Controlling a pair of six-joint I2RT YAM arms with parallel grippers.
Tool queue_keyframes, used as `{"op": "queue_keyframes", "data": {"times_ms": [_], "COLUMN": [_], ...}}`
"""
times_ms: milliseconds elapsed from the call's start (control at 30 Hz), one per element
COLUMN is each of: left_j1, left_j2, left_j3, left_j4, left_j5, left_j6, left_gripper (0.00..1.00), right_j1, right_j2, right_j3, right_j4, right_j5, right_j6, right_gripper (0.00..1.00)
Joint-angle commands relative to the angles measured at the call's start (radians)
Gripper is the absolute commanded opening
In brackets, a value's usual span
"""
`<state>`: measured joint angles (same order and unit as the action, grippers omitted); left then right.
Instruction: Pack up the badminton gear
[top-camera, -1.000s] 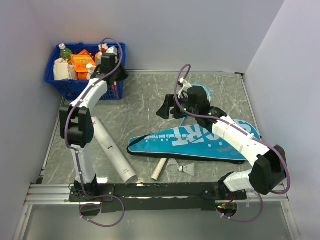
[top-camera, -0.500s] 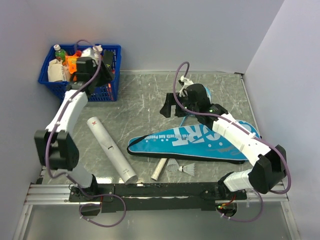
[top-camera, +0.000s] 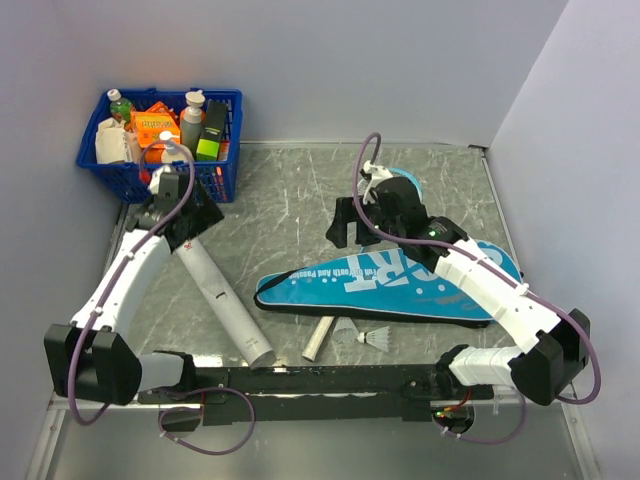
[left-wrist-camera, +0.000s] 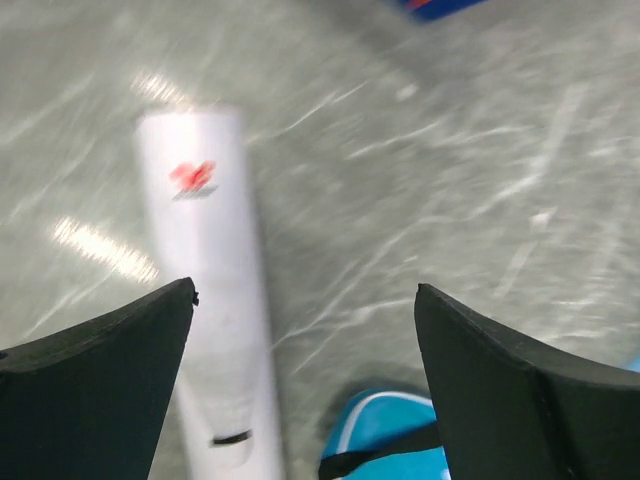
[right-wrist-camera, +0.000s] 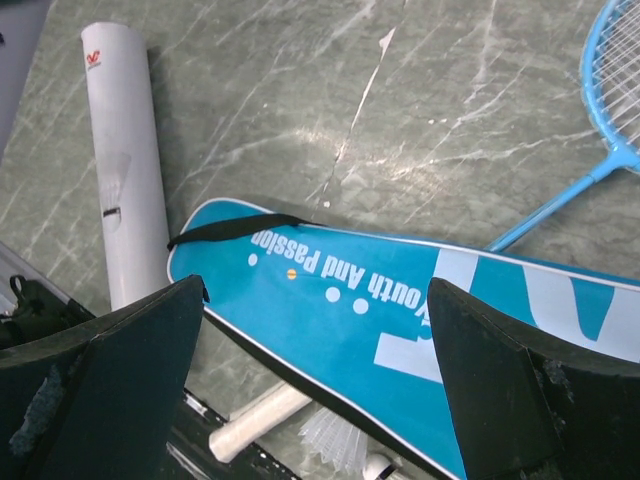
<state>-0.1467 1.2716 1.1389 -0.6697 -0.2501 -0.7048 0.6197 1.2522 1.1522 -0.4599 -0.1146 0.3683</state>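
- The worktop (top-camera: 290, 200) carries every piece of gear loose. As far as I can judge, nothing is packed yet and the whole job is left.
- The teal cover (right-wrist-camera: 400, 320) lies flat directly under the right hand (right-wrist-camera: 318, 290), with its strap end toward the left hand (left-wrist-camera: 305, 300). I cannot tell whether it is zipped.
- The blue basket (top-camera: 115, 172) of bottles and boxes stands just beyond the left hand, in the far corner. It is no part of the task, but it crowds that arm's far side.
- The racket (right-wrist-camera: 615, 80) has its blue head beyond and to the right of the right hand. Its shaft runs under the cover, and its white handle (top-camera: 318, 340) pokes out on the near side. It seems to lie beneath the cover rather than inside it, so the cover would have to be shifted first.
- The white tube (left-wrist-camera: 205, 280) lies on its side below the left hand, running from there to the near right and well clear of the right hand. Its open end points to the near edge.
- Both hands hang above the worktop with fingers spread wide, gripping nothing.
- The two shuttlecocks (top-camera: 345, 330) (top-camera: 378, 340) rest side by side near the racket handle, nearer than the right hand and just off the cover's near edge. They are outside the tube, and the handle lies between them and it.
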Motion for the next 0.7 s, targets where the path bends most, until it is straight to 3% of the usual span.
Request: {"op": "queue_keyframes", "data": {"times_ms": [0, 267, 667], "left_j1": [0.002, 0.006, 0.075], "left_j2": [-0.089, 0.03, 0.204], "left_j3": [-0.088, -0.108, -0.145], "left_j4": [-0.028, -0.074, 0.058], "left_j5": [-0.103, -0.215, -0.166], "left_j6": [-0.128, -0.242, -0.216], "left_gripper": [0.96, 0.97, 0.96], "right_j1": [0.032, 0.075, 0.089], "right_j2": [-0.02, -0.004, 0.033], "right_j3": [-0.017, -0.06, -0.077], "right_j4": [-0.028, 0.003, 0.026], "right_j5": [0.02, -0.002, -0.04], "right_j6": [-0.019, -0.006, -0.02], "right_gripper": [1.0, 1.0, 1.0]}}
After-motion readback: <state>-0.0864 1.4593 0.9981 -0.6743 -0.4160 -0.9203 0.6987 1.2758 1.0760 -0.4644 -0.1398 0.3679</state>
